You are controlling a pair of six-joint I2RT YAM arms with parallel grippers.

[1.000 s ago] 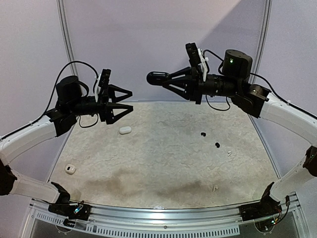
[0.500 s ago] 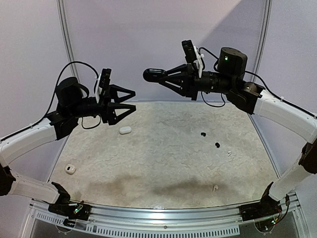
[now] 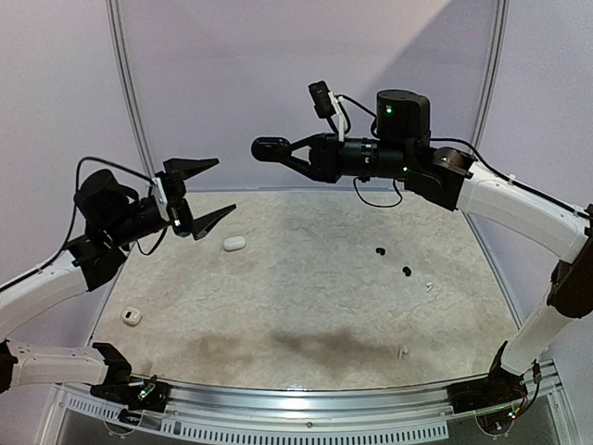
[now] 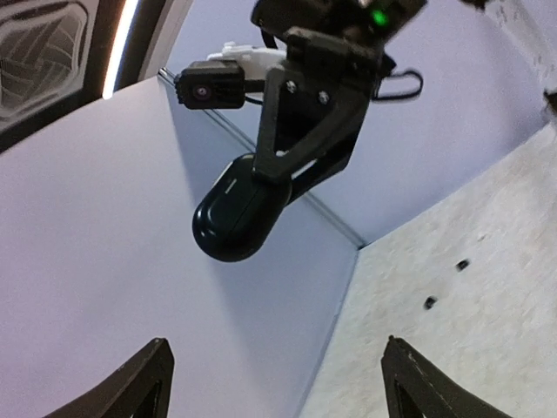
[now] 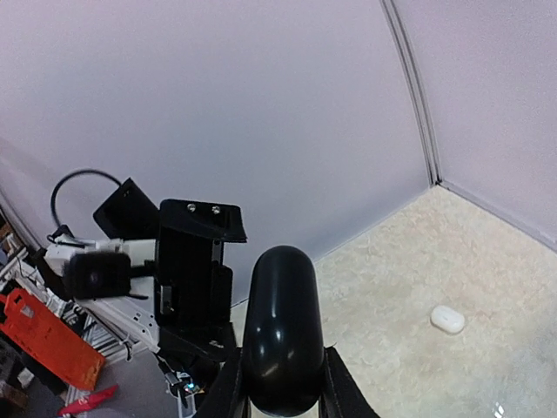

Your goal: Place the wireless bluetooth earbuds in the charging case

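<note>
While the right gripper point(image 3: 285, 150) clamps a black charging case point(image 3: 269, 148) by one end and holds it high above the far edge of the tabletop point(image 3: 306, 306), the left gripper point(image 3: 222, 185) hangs in the air over the far left corner. Its jaws are spread wide with nothing between them, and they point toward the case.

In the left wrist view the case is a smooth, rounded pebble that looks shut; I cannot make out a seam or a lid gap. No bud is in any case. Two black earbuds point(image 3: 379, 249) lie apart from each other on the right half of the tabletop. Two white earbuds point(image 3: 428, 286) lie closer to the right edge, one of them down by the near right corner. A white charging case point(image 3: 233, 243) sits toward the far left corner, below the left gripper, and a second white charging case point(image 3: 131, 316) sits by the left edge.

The step in hand seems to be offering the black case to the free arm so its lid can be opened. Next, the left gripper would have to close the gap and line its fingers up on the free end of the case. It must pinch without knocking the glossy shell out of the right gripper's narrow hold. Picking up the buds comes after that.
</note>
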